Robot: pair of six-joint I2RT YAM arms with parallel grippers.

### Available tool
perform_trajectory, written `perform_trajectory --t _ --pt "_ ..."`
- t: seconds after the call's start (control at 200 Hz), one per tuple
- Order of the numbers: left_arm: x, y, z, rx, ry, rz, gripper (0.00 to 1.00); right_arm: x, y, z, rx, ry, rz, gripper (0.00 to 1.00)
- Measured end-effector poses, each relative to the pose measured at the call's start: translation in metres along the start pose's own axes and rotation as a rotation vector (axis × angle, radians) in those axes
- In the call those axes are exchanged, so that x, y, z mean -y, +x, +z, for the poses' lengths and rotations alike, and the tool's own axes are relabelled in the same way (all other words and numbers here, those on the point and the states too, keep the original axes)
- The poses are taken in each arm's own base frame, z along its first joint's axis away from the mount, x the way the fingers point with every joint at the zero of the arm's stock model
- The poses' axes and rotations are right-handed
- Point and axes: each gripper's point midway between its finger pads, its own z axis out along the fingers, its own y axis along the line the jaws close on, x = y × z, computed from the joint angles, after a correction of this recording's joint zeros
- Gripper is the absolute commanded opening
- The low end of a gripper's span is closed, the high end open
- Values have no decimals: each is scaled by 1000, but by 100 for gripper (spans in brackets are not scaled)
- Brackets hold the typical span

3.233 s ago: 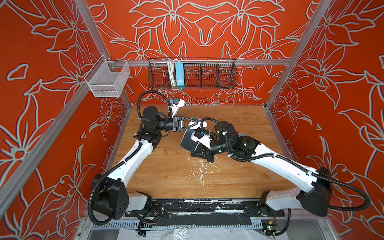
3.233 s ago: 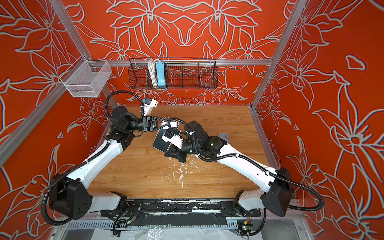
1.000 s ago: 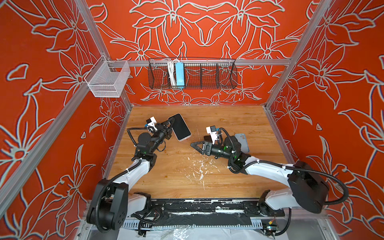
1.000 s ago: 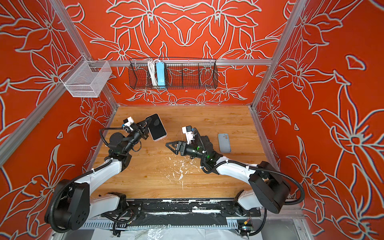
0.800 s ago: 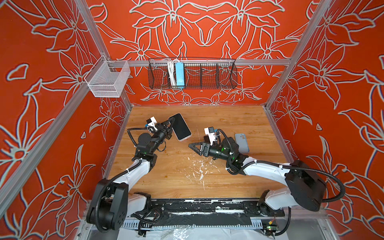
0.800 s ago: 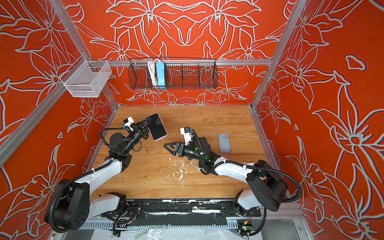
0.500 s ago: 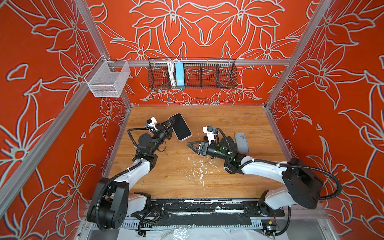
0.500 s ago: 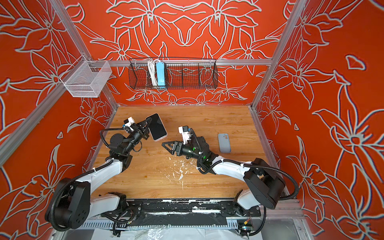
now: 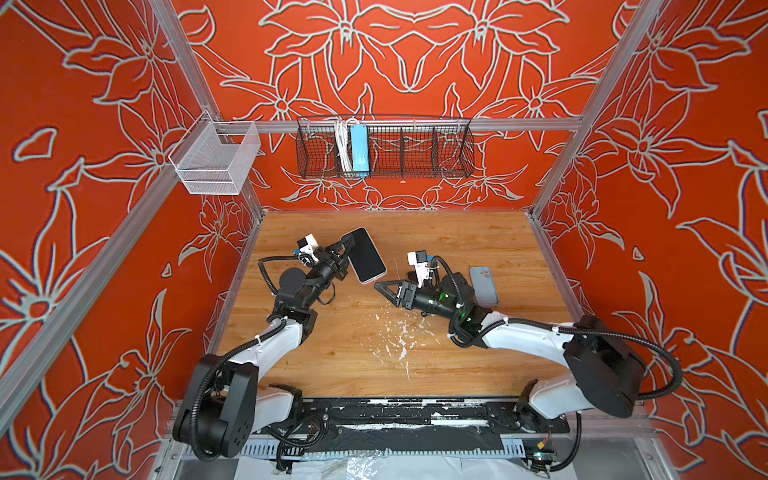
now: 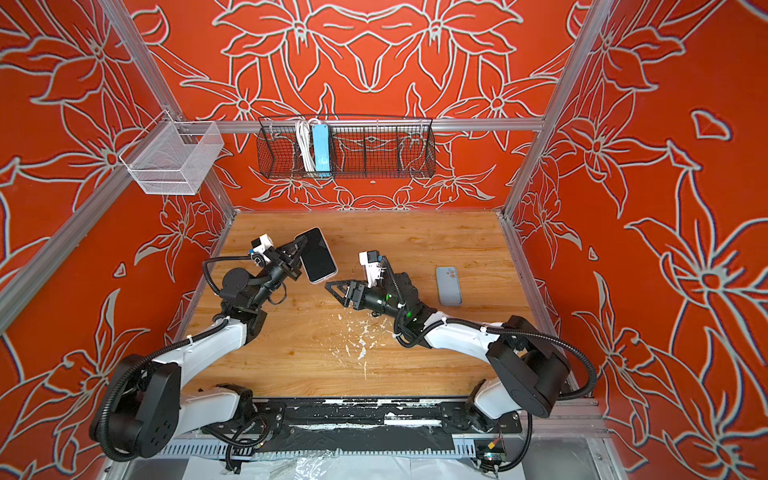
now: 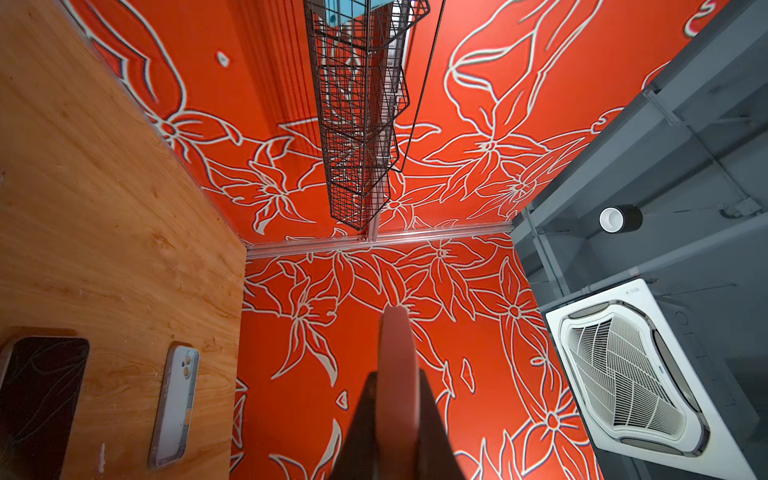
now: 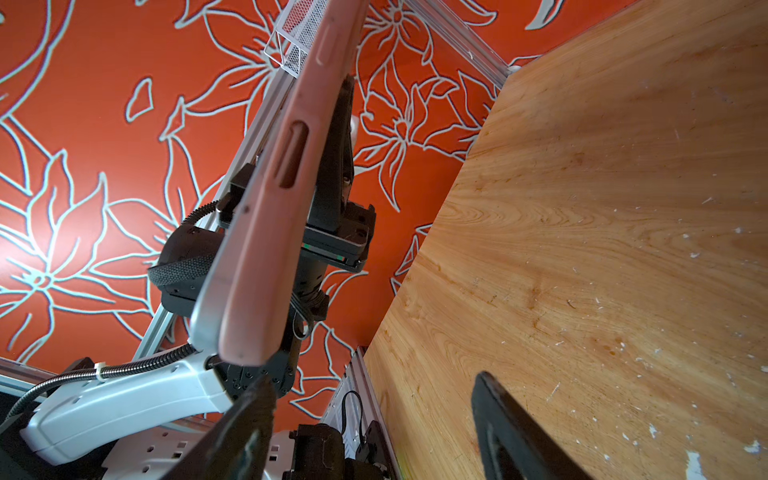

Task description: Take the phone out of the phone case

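My left gripper (image 9: 347, 249) (image 10: 300, 248) is shut on the left edge of the phone (image 9: 368, 262) (image 10: 319, 257), holding it above the table with its black screen up. The phone's pink edge shows between the jaws in the left wrist view (image 11: 397, 332) and fills the right wrist view (image 12: 274, 216). The light blue phone case (image 9: 483, 286) (image 10: 449, 286) (image 11: 174, 405) lies flat on the table at the right, apart from the phone. My right gripper (image 9: 380, 286) (image 10: 330, 286) (image 12: 370, 386) is open and empty, pointing at the phone's near end.
A black wire basket (image 9: 415, 149) with a blue power strip hangs on the back wall. A white mesh basket (image 9: 216, 160) hangs at the left corner. White flecks (image 9: 399, 332) mark the wooden table (image 9: 457, 232). Red walls enclose three sides.
The right gripper has moved slightly toward the back wall, with its jaws much wider. The left gripper and phone have moved left and down.
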Motion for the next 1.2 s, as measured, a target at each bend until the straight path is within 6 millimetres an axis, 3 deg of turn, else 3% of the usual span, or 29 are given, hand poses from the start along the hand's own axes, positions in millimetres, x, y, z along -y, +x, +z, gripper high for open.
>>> perform_trajectory --t 0.445,0.776,1.201 --pt "-10 0 3 -2 -21 -10 0 -2 1 0 -7 -7 -24 73" --pt "-12 0 5 -4 -23 -13 0 -21 -8 -7 19 -47 -67 73" --pt "-9 7 7 -22 -13 -29 0 -19 -8 -6 20 -44 -70 72"
